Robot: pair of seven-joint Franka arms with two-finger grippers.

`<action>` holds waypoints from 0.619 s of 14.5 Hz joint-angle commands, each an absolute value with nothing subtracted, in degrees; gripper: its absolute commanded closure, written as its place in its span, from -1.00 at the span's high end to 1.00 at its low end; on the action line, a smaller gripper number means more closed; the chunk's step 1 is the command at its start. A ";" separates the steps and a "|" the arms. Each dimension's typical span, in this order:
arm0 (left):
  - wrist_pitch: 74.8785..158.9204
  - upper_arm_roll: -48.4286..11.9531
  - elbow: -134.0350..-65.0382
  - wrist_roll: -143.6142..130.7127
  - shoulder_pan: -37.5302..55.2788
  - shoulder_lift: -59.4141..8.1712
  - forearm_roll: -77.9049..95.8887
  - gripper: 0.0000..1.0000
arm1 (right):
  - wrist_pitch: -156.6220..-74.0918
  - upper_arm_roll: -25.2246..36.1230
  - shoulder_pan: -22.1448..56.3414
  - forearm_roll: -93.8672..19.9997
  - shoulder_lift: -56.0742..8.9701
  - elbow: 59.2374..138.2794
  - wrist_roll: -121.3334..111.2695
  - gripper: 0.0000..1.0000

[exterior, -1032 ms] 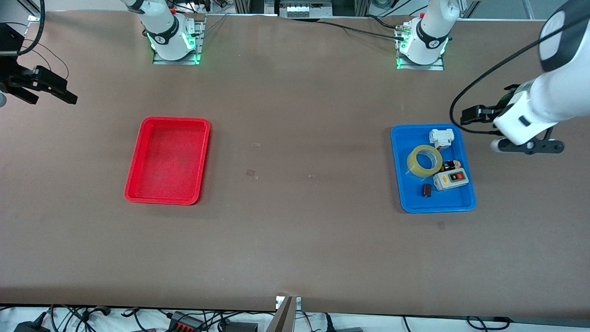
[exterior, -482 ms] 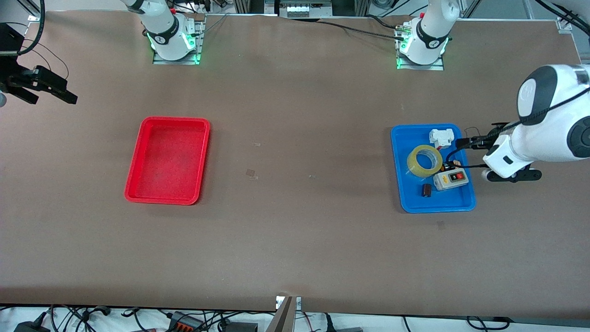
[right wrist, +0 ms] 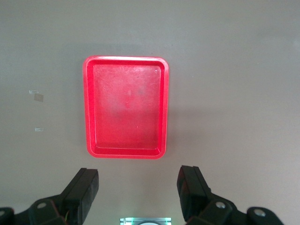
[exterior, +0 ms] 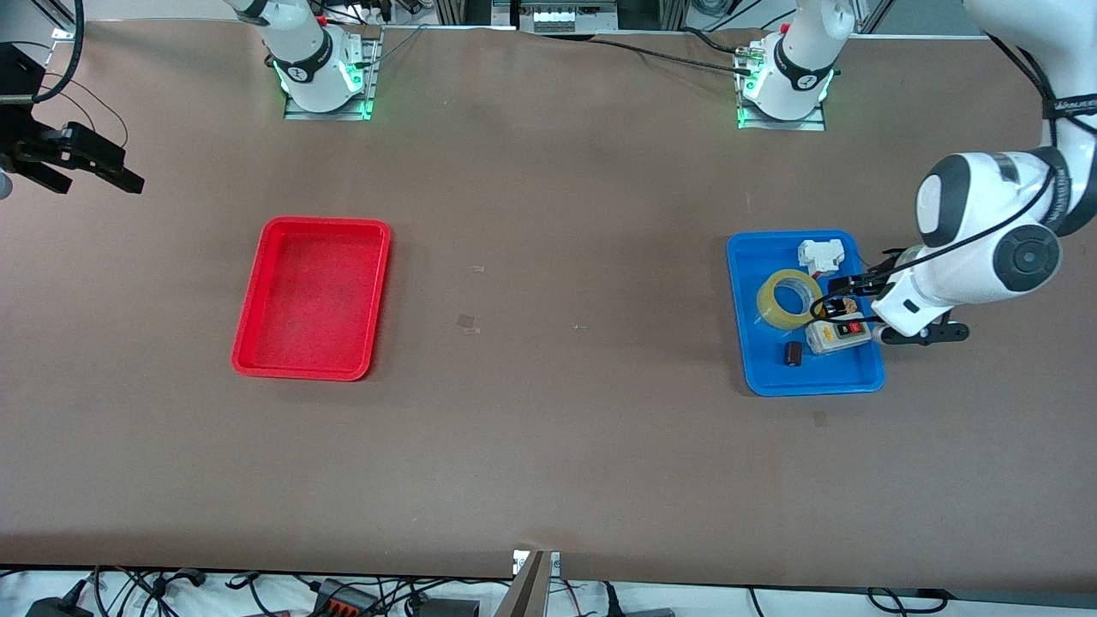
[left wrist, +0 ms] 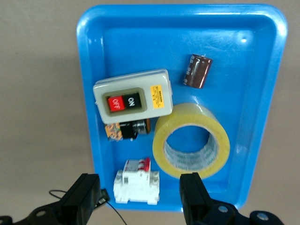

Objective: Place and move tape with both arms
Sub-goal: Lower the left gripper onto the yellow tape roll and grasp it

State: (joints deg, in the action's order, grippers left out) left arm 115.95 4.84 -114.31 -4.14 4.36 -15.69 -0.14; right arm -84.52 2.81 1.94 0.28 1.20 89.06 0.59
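Observation:
The tape point(exterior: 767, 306), a yellowish-tan ring, lies flat in the blue tray point(exterior: 754, 364) at the left arm's end of the table. In the left wrist view the tape point(left wrist: 187, 117) lies in the tray point(left wrist: 253, 70) under the camera. My left gripper point(exterior: 844, 290) hangs open and empty over the tray's edge, beside the tape. In its wrist view the left gripper point(left wrist: 140, 187) has its fingers spread either side of a white breaker block. My right gripper point(exterior: 120, 167) hangs open and empty, high up at the right arm's end of the table, also shown in its wrist view point(right wrist: 138, 187).
The blue tray also holds a grey switch box point(exterior: 840, 332) with red and black buttons, a white breaker block point(exterior: 820, 254), a dark cylinder point(exterior: 794, 353) and a small black and orange part point(exterior: 840, 307). An empty red tray point(exterior: 248, 343) lies toward the right arm's end.
My left arm has swung down and in from the table's end, bringing its gripper over the blue tray's edge. The right arm has not moved. The tape lies where it was.

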 commanded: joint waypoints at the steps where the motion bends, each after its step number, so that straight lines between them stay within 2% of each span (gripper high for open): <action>1: 123.02 4.66 -121.54 -4.13 4.57 -13.27 0.09 1.00 | -84.29 2.64 1.76 0.09 1.14 88.42 -0.09 0.97; 3: 125.94 4.66 -123.30 -4.31 4.48 -13.88 0.09 1.00 | -84.29 2.64 1.76 0.09 1.05 88.42 -0.09 0.97; 9: 127.61 4.66 -123.31 -4.31 5.18 -16.95 1.14 1.00 | -84.38 2.64 1.76 0.09 0.97 88.51 0.17 0.97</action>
